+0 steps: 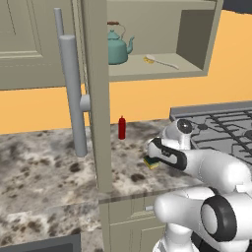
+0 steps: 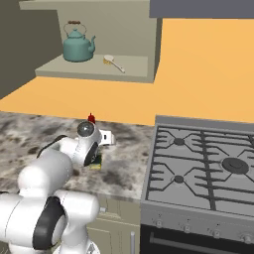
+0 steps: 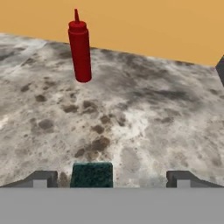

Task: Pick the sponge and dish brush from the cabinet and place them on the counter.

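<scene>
The sponge (image 1: 151,162) (image 2: 95,163) (image 3: 92,175), yellow with a dark green top, lies on the speckled stone counter (image 1: 39,162) (image 2: 124,168) (image 3: 144,122). Right over it my gripper (image 1: 153,156) (image 2: 97,158) (image 3: 112,178) is open, its fingers spread wide on either side and not touching the sponge, which sits nearer the left one in the hand view. The dish brush (image 1: 160,61) (image 2: 114,63) lies on the beige shelf of the open wall cabinet (image 1: 147,72) (image 2: 94,73), to the right of a teal kettle.
A red bottle (image 1: 122,128) (image 2: 91,118) (image 3: 80,48) stands on the counter just behind the sponge. The teal kettle (image 1: 118,47) (image 2: 77,44) shares the shelf. The open cabinet door (image 1: 96,108) with its bar handle (image 1: 73,93) juts forward. A stove (image 1: 221,128) (image 2: 208,163) lies to the right.
</scene>
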Available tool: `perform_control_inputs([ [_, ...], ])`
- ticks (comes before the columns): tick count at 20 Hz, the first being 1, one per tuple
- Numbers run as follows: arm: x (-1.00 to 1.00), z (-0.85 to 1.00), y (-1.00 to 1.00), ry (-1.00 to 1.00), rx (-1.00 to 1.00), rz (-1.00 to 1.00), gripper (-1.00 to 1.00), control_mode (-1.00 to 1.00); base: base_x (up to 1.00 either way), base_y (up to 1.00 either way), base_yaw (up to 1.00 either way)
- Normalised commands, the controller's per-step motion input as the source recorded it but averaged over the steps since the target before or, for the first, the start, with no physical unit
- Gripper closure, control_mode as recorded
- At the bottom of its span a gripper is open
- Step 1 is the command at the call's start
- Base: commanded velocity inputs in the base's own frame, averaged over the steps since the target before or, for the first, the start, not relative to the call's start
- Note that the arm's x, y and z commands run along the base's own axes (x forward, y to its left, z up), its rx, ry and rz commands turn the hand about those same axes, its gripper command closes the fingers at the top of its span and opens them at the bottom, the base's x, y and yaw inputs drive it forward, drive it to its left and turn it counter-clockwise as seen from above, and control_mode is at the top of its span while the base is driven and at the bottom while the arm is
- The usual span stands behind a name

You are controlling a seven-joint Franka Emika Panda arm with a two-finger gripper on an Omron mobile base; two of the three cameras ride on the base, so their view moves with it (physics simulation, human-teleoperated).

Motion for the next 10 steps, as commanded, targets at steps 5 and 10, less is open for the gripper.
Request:
perform_control_inputs([
  [5, -0.31, 0.65, -0.31, 0.07, 0.00, 0.00, -1.00, -1.00, 0.00, 0.00, 0.00],
  [10, -0.37, 0.57, -0.25, 0.05, 0.00, 0.00, -1.00, -1.00, 0.00, 0.00, 0.00],
])
